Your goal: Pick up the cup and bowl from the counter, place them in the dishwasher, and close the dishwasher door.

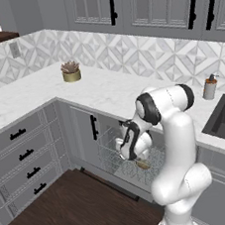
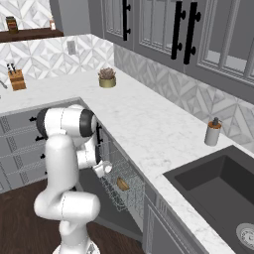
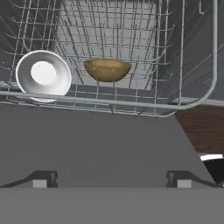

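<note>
The dishwasher's silver wire rack (image 3: 131, 103) is pulled out over the lowered dishwasher door (image 3: 109, 140), a flat grey panel. In the rack sits the tan bowl (image 3: 107, 70), upright, also visible as the bowl (image 1: 142, 164) and the bowl (image 2: 122, 185). Left of it the cup (image 3: 43, 75) lies with its white inside facing the hand camera. My gripper (image 3: 111, 179) is open, fingers far apart with nothing between them, hovering just in front of the rack. From the base, the gripper (image 1: 125, 153) (image 2: 105, 169) hangs low beside the rack, under the counter (image 1: 107, 92) edge.
A gold pot with a succulent (image 1: 71, 72) stands in the counter's corner. A grey soap dispenser (image 1: 210, 87) stands by the dark sink (image 2: 218, 183). Grey drawers (image 1: 24, 150) line the left run. A knife block (image 2: 17, 78) is at the far left. Dark wood floor (image 1: 71, 209) lies below.
</note>
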### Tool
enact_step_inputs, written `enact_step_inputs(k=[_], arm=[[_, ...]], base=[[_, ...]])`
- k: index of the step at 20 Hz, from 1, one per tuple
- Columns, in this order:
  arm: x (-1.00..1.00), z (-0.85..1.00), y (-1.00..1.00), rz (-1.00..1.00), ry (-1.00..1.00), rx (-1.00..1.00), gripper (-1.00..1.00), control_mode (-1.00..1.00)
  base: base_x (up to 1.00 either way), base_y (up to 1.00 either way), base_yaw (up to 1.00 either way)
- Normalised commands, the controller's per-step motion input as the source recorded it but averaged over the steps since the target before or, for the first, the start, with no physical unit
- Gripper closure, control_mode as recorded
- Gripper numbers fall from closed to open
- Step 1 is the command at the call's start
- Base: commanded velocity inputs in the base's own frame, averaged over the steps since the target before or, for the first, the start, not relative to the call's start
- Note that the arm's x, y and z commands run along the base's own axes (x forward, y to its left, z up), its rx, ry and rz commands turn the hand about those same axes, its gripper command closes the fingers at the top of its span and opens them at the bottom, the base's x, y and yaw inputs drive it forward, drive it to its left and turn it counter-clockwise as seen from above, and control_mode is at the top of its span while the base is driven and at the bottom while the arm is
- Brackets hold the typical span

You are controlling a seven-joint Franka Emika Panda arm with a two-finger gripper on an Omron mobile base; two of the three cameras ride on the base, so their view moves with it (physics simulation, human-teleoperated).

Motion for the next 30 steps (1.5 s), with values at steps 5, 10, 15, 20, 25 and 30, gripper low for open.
enact_step_inputs(k=[5,10,15,20,25,30], arm=[[0.06,-0.53,0.0,-0.07,-0.19,-0.03,-1.0,-1.0],[0.08,-0.44,0.0,-0.08,-0.24,-0.08,-1.0,-1.0],[0.1,-0.19,0.0,-0.08,-0.11,-0.19,-1.0,-1.0],[-0.23,0.41,0.12,-0.02,0.01,-0.05,-1.0,-1.0],[-0.23,1.0,0.06,0.01,0.14,0.13,-1.0,-1.0],[-0.55,0.99,0.36,-0.02,0.17,0.1,-1.0,-1.0]], base=[[0.0,0.0,0.0],[0.0,0.0,0.0],[0.0,0.0,0.0],[0.0,0.0,0.0],[0.0,0.0,0.0],[0.0,0.0,0.0]])
